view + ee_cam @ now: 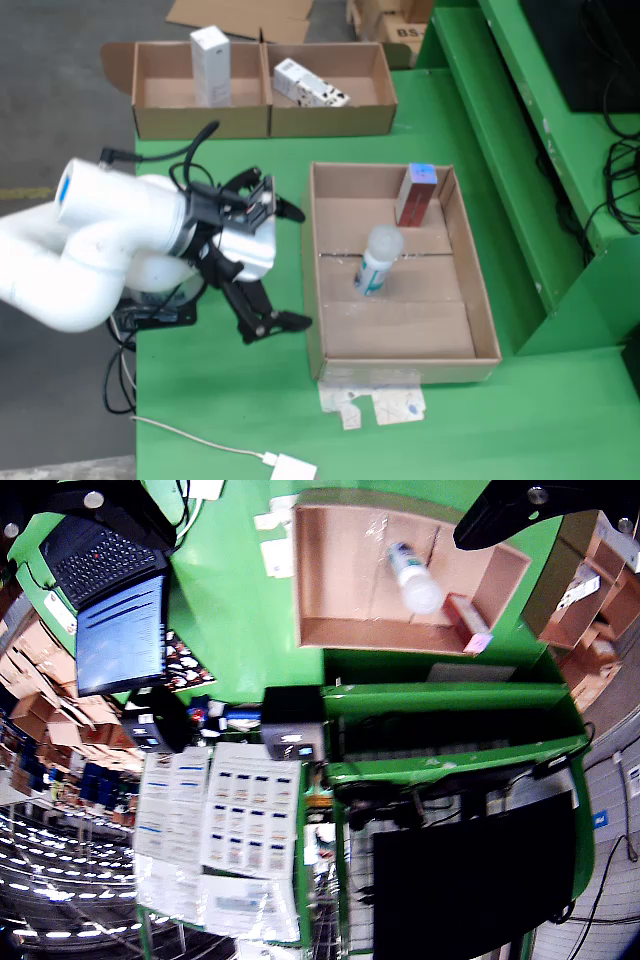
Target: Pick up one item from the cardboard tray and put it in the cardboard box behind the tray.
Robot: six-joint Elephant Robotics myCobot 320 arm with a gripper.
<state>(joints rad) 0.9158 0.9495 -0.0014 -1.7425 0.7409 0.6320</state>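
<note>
In the still view a cardboard tray (455, 215) lies on the green table. It holds a white bottle with a blue label (377, 260) and an upright red box with a purple top (415, 195). My black gripper (298, 267) hangs open just left of the tray's left wall, with nothing between its fingers. Behind the tray stands a two-part cardboard box (265, 115); a white carton (211, 66) stands in its left part and a patterned carton (310, 86) lies in its right part. In the gripper view the tray (345, 635), bottle (413, 577) and red box (468, 625) show at the top.
A white cable and plug (290, 467) lie on the table's near edge, with torn paper (375, 405) in front of the tray. A raised green shelf (530, 150) runs along the right. The gripper view also shows a laptop (110, 590) and papers (220, 830).
</note>
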